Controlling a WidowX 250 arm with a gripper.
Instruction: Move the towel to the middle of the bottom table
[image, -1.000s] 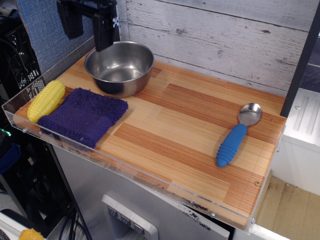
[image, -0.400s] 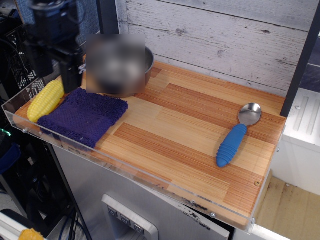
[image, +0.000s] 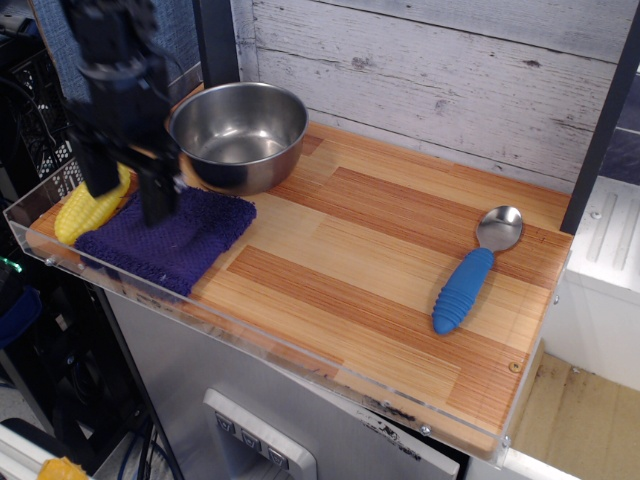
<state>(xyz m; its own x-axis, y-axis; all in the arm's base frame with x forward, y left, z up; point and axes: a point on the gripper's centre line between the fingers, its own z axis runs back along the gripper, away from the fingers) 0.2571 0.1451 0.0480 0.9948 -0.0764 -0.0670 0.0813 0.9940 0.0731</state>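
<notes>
I'm at the grasping step: my gripper (image: 128, 203) hangs spread, not yet touching the towel (image: 170, 235) directly beneath, at the bottom table (image: 390, 262)'s far-left end; next, pinch, then carry it right toward the middle

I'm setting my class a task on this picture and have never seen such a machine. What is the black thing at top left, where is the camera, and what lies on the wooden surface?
One camera looks down at an angle from the front. The black thing is a robot arm's tool, two fingers spread open, lowered at the towel, a dark purple cloth. It holds nothing yet. On the wooden table also lie a yellow toy corn cob left of the towel, a steel bowl behind it, and a blue-handled spoon at right.
</notes>
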